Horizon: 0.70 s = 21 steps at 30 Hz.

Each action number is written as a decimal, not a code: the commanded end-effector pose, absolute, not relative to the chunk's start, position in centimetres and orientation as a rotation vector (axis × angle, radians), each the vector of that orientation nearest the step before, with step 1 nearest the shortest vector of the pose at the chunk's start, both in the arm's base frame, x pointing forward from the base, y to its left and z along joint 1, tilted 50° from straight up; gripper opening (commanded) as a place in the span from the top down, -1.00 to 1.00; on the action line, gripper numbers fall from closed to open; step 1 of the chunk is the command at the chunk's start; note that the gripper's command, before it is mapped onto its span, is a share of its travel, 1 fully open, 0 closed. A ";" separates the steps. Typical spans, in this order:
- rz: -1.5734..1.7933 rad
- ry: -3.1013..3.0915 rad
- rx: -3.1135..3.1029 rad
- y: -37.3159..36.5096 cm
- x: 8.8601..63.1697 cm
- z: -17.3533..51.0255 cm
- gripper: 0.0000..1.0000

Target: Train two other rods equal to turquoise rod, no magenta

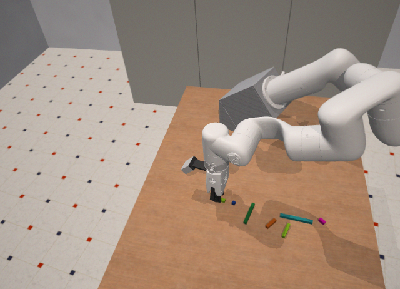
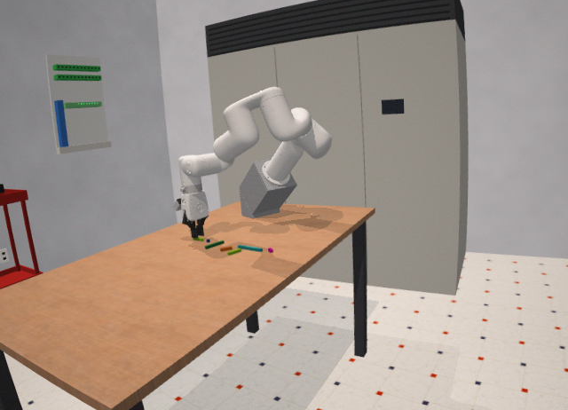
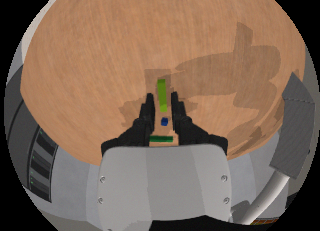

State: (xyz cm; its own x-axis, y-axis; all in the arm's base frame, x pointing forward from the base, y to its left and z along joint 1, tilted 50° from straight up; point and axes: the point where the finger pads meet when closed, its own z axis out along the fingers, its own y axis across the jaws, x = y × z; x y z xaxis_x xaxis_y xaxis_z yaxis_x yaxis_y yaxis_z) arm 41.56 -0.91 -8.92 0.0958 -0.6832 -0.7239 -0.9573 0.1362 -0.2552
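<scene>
Two lime rods are what this train calls for, I'd say: five and five make the ten of the turquoise rod (image 1: 296,218) (image 2: 249,248), whereas the dark green rod (image 1: 249,213) (image 2: 214,244) (image 3: 161,139) would need the barred magenta rod (image 1: 321,220) (image 2: 271,249). The near lime rod (image 1: 223,200) (image 2: 198,239) (image 3: 162,102) lies under the xArm Gripper (image 1: 215,198) (image 2: 197,235) (image 3: 162,100), whose fingers stand partly spread on either side of it, with nothing pinched. That narrow spread probably suits a slim rod, and the fingers seem placed to close across its width, leaving its ends free for joining. The far lime rod (image 1: 285,230) (image 2: 234,251) lies well apart, between the orange rod (image 1: 270,223) (image 2: 225,248) and the turquoise one, so no train exists yet. The blue rod (image 1: 233,202) (image 2: 208,240) (image 3: 164,121) sits just beyond the near lime's end and could be nudged by a careless move. No container holds any rod; they rest directly on the wooden table (image 1: 155,247) (image 2: 138,295) (image 3: 100,41).
</scene>
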 end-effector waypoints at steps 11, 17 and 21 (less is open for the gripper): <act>0.449 1.655 -1.611 -0.8 41.7 -9.2 0.51; 0.449 1.655 -1.611 -0.5 41.9 -9.4 0.51; 0.449 1.655 -1.611 -0.3 41.9 -9.6 0.51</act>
State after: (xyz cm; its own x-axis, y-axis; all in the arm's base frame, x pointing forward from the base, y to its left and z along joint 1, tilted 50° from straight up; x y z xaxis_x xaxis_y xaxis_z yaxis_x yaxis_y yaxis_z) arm 41.81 -0.24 -9.51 0.0958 -0.6831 -0.7240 -0.9573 0.1361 -0.2551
